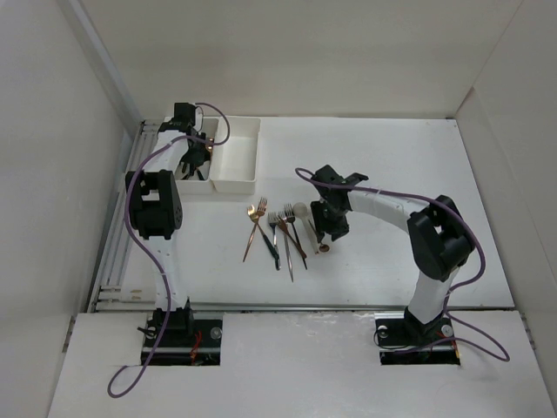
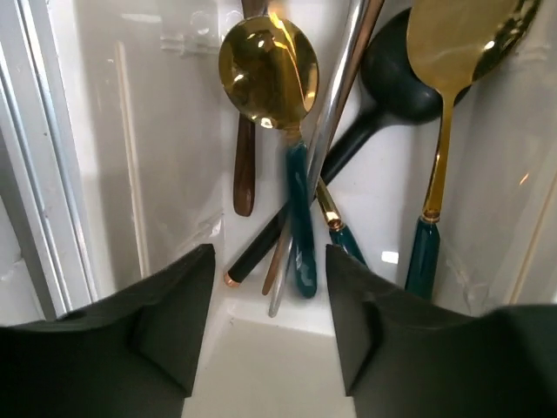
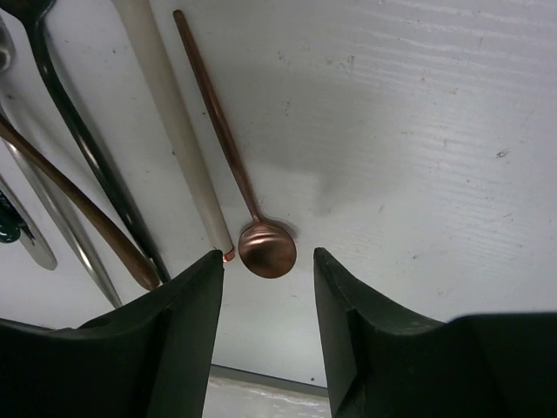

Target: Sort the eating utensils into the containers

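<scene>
Several eating utensils [image 1: 278, 231] lie in a loose fan mid-table: forks and spoons in copper, silver and dark handles. My right gripper [image 1: 327, 233] hovers open over a small copper spoon [image 3: 268, 250], whose bowl lies between the jaws [image 3: 267, 272], next to a white-handled utensil [image 3: 174, 122]. Two white containers stand side by side at the back left. My left gripper [image 1: 197, 158] is open and empty over the left container [image 1: 188, 183]. In the left wrist view this gripper [image 2: 270, 292] is above several spoons, among them a gold spoon with a green handle [image 2: 267, 74] and a black spoon [image 2: 400, 78].
The right container [image 1: 253, 132] shows no utensils from above. A metal rail [image 1: 117, 235] runs along the table's left edge. White walls enclose the table at the back and sides. Purple cables hang from both arms.
</scene>
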